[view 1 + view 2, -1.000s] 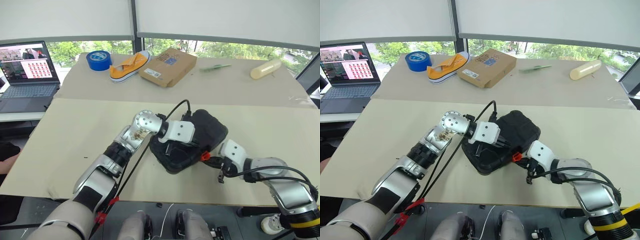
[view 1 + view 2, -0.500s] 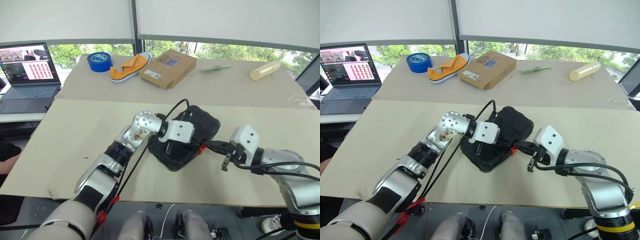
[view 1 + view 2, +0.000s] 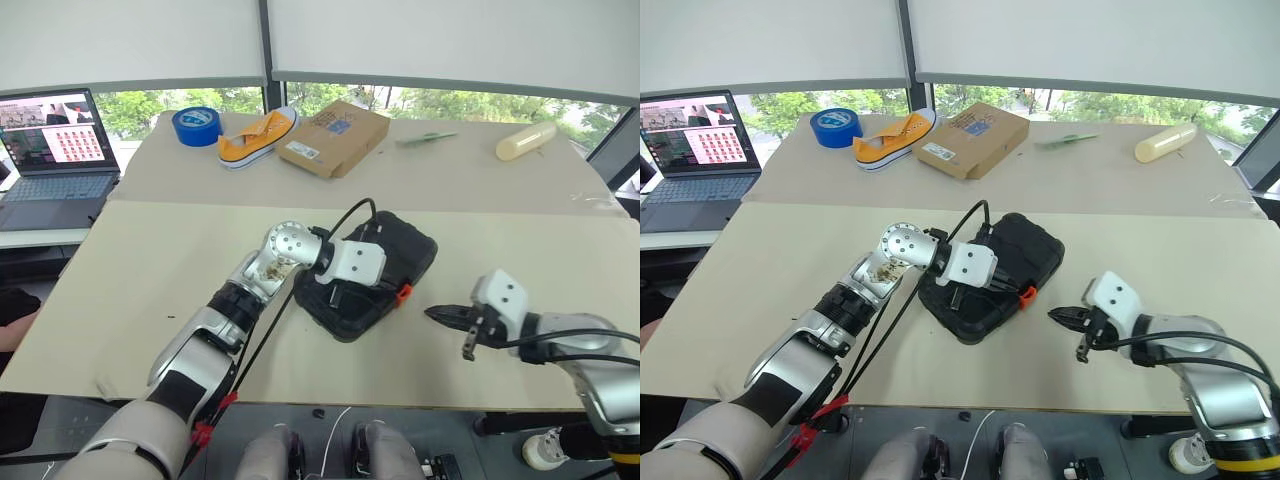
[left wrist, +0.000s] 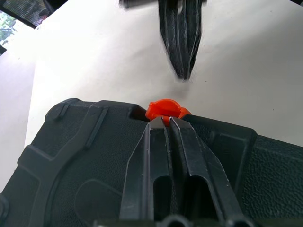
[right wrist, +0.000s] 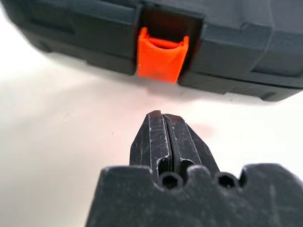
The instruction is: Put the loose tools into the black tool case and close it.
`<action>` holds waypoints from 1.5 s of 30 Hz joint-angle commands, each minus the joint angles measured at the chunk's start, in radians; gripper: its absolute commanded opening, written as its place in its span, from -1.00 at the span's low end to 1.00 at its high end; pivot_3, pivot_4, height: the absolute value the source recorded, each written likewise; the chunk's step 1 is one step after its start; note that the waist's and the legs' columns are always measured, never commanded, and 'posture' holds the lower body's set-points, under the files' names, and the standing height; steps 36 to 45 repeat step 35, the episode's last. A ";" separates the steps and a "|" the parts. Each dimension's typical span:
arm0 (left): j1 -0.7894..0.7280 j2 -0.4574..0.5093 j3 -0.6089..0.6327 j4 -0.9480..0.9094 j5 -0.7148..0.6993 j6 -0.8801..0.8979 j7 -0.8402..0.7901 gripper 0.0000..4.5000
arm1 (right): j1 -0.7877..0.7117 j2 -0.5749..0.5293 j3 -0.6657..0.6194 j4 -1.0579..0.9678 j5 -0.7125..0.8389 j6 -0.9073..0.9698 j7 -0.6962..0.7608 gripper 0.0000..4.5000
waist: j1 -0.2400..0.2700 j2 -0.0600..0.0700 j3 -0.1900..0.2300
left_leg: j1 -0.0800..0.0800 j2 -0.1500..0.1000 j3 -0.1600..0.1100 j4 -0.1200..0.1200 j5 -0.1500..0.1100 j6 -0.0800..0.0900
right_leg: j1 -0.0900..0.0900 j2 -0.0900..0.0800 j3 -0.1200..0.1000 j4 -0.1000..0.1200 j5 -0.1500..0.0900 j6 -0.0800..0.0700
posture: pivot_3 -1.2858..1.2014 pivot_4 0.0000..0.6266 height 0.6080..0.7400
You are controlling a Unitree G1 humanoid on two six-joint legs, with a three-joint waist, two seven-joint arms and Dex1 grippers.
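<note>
The black tool case (image 3: 395, 252) lies with its lid down in the middle of the near table, its orange latch (image 3: 403, 294) facing right. My left gripper (image 4: 163, 121) is shut and rests on top of the lid, its tips at the latch (image 4: 163, 108). My right gripper (image 3: 436, 314) is shut and empty, a short way to the right of the latch, pointing at it (image 5: 162, 54). The loose tools are out of view.
On the far table lie a blue tape roll (image 3: 196, 124), an orange shoe (image 3: 258, 135), a brown cardboard box (image 3: 335, 133), a green item (image 3: 427, 136) and a cream cylinder (image 3: 527, 140). An open laptop (image 3: 52, 150) sits at the left.
My right gripper has drawn back to the right, away from the orange latch. The case has turned a little on the table. The left gripper stays on the lid.
</note>
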 commanded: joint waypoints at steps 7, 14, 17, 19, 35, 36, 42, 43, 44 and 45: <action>0.029 0.019 -0.025 0.069 0.061 0.007 0.011 -0.89 | -0.131 0.048 -0.015 -0.049 0.053 0.053 -0.019 -1.00 | -0.001 0.002 -0.001 | 0.000 0.001 0.000 0.000 0.000 -0.001 | 0.000 0.000 0.000 0.000 0.002 -0.003 | 0.03 -0.52 0.87; 0.068 0.105 0.072 -0.026 -0.017 0.136 -0.001 -0.67 | -0.028 -0.052 -0.165 -0.091 0.163 0.116 0.054 -0.67 | -0.003 0.003 -0.002 | -0.001 0.000 0.000 0.000 0.000 0.000 | 0.000 -0.001 0.000 -0.001 0.002 -0.003 | 0.03 -0.52 0.87; 0.108 0.185 0.146 -0.145 -0.096 0.271 -0.038 -0.29 | 0.004 -0.109 -0.251 -0.104 0.254 0.149 0.124 -0.24 | -0.020 0.003 -0.002 | -0.001 0.003 0.001 -0.002 0.000 -0.001 | -0.002 0.001 0.000 -0.001 0.002 -0.003 | 0.03 -0.52 0.87; 0.164 0.288 0.213 -0.270 -0.178 0.392 -0.092 0.04 | 0.027 -0.159 -0.324 -0.093 0.319 0.175 0.192 0.09 | -0.025 0.003 -0.002 | 0.001 0.004 0.001 -0.006 0.001 -0.002 | -0.002 0.002 0.000 -0.001 0.002 -0.003 | 0.03 -0.52 0.87; 0.689 0.771 0.751 -0.856 -0.674 1.003 -0.128 0.98 | 0.028 -0.364 -0.422 0.123 0.457 0.255 0.484 0.98 | 0.014 0.003 0.006 | -0.002 0.002 -0.001 -0.012 0.002 -0.008 | -0.004 0.001 0.000 -0.008 -0.003 0.000 | 0.03 -0.52 0.87; 0.689 0.771 0.751 -0.856 -0.674 1.003 -0.128 0.98 | 0.028 -0.364 -0.422 0.123 0.457 0.255 0.484 0.98 | 0.014 0.003 0.006 | -0.002 0.002 -0.001 -0.012 0.002 -0.008 | -0.004 0.001 0.000 -0.008 -0.003 0.000 | 0.03 -0.52 0.87; 0.689 0.771 0.751 -0.856 -0.674 1.003 -0.128 0.98 | 0.028 -0.364 -0.422 0.123 0.457 0.255 0.484 0.98 | 0.014 0.003 0.006 | -0.002 0.002 -0.001 -0.012 0.002 -0.008 | -0.004 0.001 0.000 -0.008 -0.003 0.000 | 0.03 -0.52 0.87; 0.689 0.771 0.751 -0.856 -0.674 1.003 -0.128 0.98 | 0.028 -0.364 -0.422 0.123 0.457 0.255 0.484 0.98 | 0.014 0.003 0.006 | -0.002 0.002 -0.001 -0.012 0.002 -0.008 | -0.004 0.001 0.000 -0.008 -0.003 0.000 | 0.03 -0.52 0.87; 0.689 0.771 0.751 -0.856 -0.674 1.003 -0.128 0.98 | 0.028 -0.364 -0.422 0.123 0.457 0.255 0.484 0.98 | 0.014 0.003 0.006 | -0.002 0.002 -0.001 -0.012 0.002 -0.008 | -0.004 0.001 0.000 -0.008 -0.003 0.000 | 0.03 -0.52 0.87; 0.689 0.771 0.751 -0.856 -0.674 1.003 -0.128 0.98 | 0.028 -0.364 -0.422 0.123 0.457 0.255 0.484 0.98 | 0.014 0.003 0.006 | -0.002 0.002 -0.001 -0.012 0.002 -0.008 | -0.004 0.001 0.000 -0.008 -0.003 0.000 | 0.03 -0.52 0.87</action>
